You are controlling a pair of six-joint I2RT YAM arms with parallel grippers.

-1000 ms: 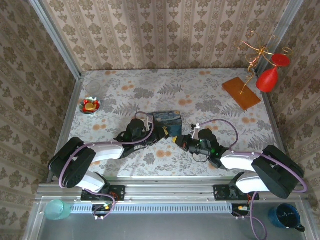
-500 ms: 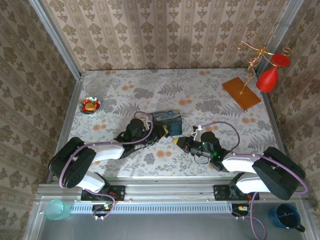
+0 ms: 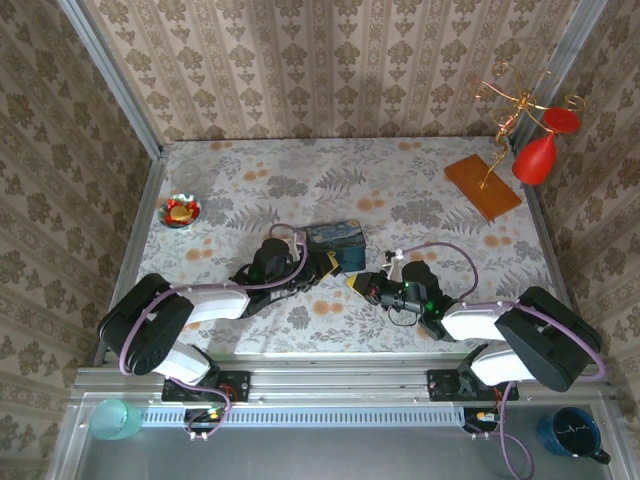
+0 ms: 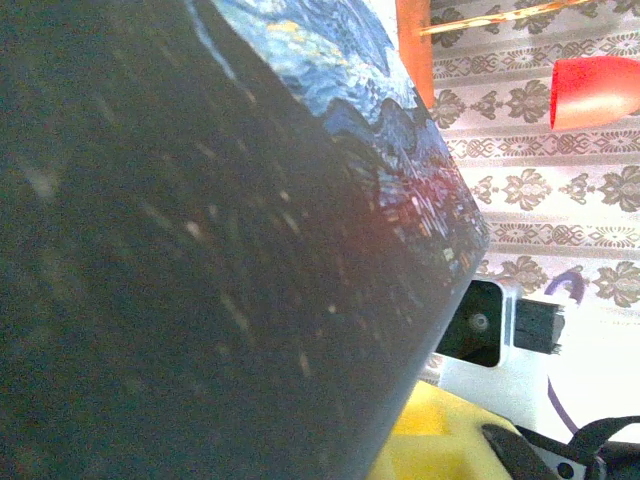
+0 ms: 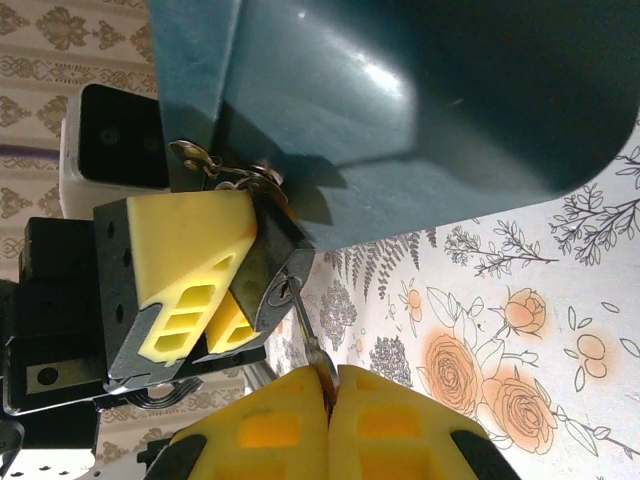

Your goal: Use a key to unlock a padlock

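**tinkerbot_22:** So where's the padlock (image 5: pixel 268 275) sitting right now, and how far along are we?

**lockfan:** It's hanging by its shackle (image 5: pixel 240 180) off the lower corner of the box (image 5: pixel 400 90), near the middle of the table (image 5: pixel 480 340). The left claw (image 5: pixel 240 272) is closing narrow on the lock body, one yellow finger on each side, and holding it steady with the keyhole end pointing toward the other arm.

**tinkerbot_22:** And the key (image 5: pixel 305 335)?

**lockfan:** The right claw (image 5: pixel 328 385) is pinching it by the head, fingers pressed tight together. The blade is sticking up out of them at a slant, and the tip is touching the keyhole face. It's looking like it's just going in, but I can't tell how deep.

**tinkerbot_22:** So what's done?

**lockfan:** I'm counting the grabbing and lining up as done: lock braced, key gripped, both claws meeting right beside the box in the overhead view. What's left, I'm guessing, is seating the key fully, turning it, and popping the shackle. The shackle is looking closed to me, though it's small and partly in shadow.

**tinkerbot_22:** Halfway, then?

**lockfan:** Roughly, and the fiddly half is coming up.
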